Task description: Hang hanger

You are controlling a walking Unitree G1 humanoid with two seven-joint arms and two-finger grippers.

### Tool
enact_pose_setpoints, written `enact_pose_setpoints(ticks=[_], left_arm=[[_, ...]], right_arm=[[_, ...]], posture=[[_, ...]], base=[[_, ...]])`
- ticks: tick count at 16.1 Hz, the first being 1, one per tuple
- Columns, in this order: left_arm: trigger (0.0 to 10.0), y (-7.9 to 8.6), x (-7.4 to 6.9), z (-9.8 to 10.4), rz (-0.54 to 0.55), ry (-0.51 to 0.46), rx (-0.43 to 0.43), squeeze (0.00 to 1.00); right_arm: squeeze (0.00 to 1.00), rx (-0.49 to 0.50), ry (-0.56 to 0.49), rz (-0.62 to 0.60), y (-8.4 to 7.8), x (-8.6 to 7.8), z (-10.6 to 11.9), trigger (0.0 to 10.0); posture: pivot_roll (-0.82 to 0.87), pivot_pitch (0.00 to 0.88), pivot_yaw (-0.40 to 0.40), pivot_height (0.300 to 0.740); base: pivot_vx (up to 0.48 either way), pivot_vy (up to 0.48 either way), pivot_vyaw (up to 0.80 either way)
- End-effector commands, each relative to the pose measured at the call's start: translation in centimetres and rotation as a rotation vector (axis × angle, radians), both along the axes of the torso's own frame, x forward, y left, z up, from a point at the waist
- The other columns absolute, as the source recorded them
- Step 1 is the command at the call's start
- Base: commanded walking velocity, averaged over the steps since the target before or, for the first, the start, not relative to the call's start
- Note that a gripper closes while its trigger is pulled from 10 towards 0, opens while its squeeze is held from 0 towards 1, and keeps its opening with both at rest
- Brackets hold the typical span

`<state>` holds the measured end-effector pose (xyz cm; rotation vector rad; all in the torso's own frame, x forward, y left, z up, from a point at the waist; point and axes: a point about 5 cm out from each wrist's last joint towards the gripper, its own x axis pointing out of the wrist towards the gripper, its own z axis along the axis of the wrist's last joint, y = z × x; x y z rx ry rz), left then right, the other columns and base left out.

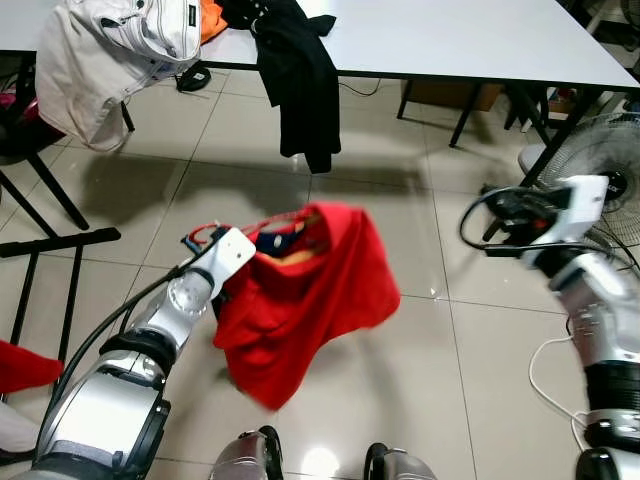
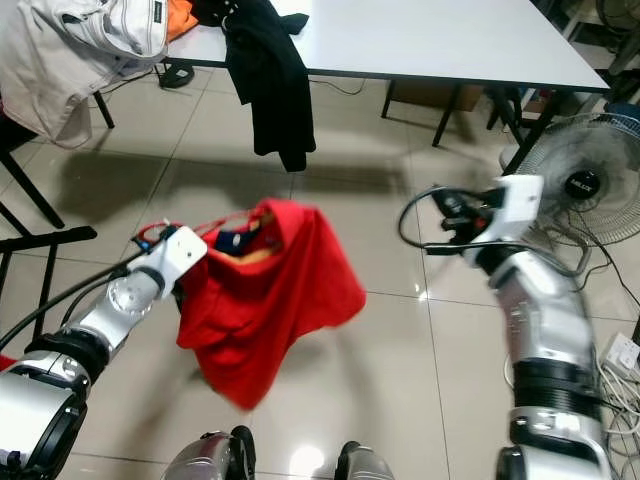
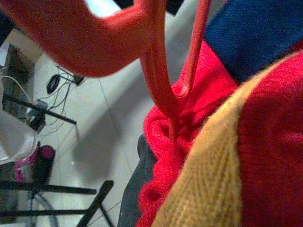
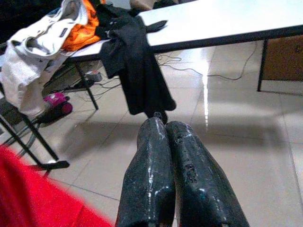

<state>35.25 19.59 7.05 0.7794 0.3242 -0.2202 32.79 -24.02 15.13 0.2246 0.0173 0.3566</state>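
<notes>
A red sweater (image 1: 300,300) with a blue and tan collar hangs in the air above the tiled floor on a red hanger (image 3: 156,71). The hanger's thin red hook (image 1: 205,233) sticks out beside my left wrist. My left gripper (image 1: 225,280) holds the hanger at the sweater's neck, its fingers mostly covered by the knit. My right gripper (image 4: 161,120) is raised at the right, apart from the sweater. Its two black fingers (image 4: 189,170) are pressed together with nothing between them.
A white table (image 1: 450,40) spans the back, with a black garment (image 1: 300,90) draped over its edge and a white jacket (image 1: 110,50) at its left end. A floor fan (image 1: 600,170) stands at the right, a black frame (image 1: 60,243) at the left, and cables (image 2: 620,370) lie at the far right.
</notes>
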Motion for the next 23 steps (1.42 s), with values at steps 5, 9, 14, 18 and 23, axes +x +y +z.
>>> enact_pose_setpoints(ticks=[5, 9, 14, 18, 23], left_arm=[[10.0, -0.8, 0.8, 1.4, -0.067, -0.017, -0.025, 0.00], [10.0, -1.1, 1.2, 2.3, -0.076, -0.053, -0.035, 0.00], [10.0, -2.9, 0.7, 1.5, -0.097, -0.055, -0.112, 0.00], [10.0, -3.5, 0.3, 1.0, -0.115, -0.042, -0.117, 0.00], [10.0, -3.6, 0.0, 0.6, -0.121, -0.032, -0.109, 0.00]], right_arm=[[1.00, -0.084, 0.068, 0.122, 2.2, -0.3, -2.1, 10.0], [1.00, -0.153, -0.064, 0.211, 4.7, 0.0, 0.0, 10.0], [0.00, -0.295, -0.173, 0.177, 9.2, -0.1, -1.5, 10.0], [0.00, -0.298, -0.279, 0.181, 12.5, -0.5, -1.1, 10.0], [0.00, -0.343, -0.376, 0.213, 14.6, -1.9, -0.1, 10.0]], posture=[[-0.11, 0.104, -0.023, 0.740], [-0.10, 0.111, -0.027, 0.740], [-0.11, 0.120, -0.032, 0.740], [-0.10, 0.119, -0.030, 0.740], [-0.09, 0.107, -0.039, 0.740]], base=[[0.000, 0.000, 0.00], [0.000, 0.000, 0.00], [0.000, 0.000, 0.00], [0.000, 0.000, 0.00], [0.000, 0.000, 0.00]])
